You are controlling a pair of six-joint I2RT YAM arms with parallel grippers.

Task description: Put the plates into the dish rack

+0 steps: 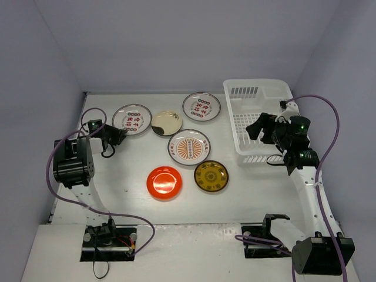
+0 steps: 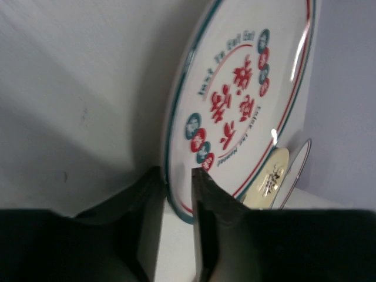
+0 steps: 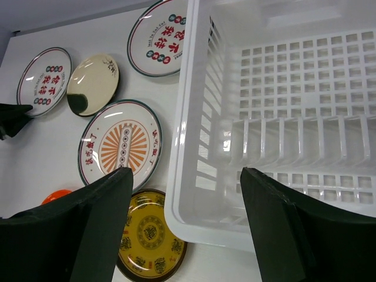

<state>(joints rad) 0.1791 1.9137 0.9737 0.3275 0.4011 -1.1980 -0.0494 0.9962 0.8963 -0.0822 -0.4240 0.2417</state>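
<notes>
Pickup step. Left tool (image 2: 176,173) narrow, astride far-left-corner plate (image 2: 247,88) rim, clamp unclear; right tool (image 3: 187,176) wide. Next: close left tool on rim.

Robotics lab cell: plain grey walls (image 1: 176,41) boxing white table (image 1: 247,194), arm bases (image 1: 108,238) bolted on.

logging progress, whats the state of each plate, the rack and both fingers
left white plate: on table, rim between left fingers
cream plate: on table
rear white plate: on table
sunburst plate: on table
red plate: on table
yellow-brown plate: on table
dish rack: no plate visible inside
left fingers: grip unclear
right fingers: open
</notes>
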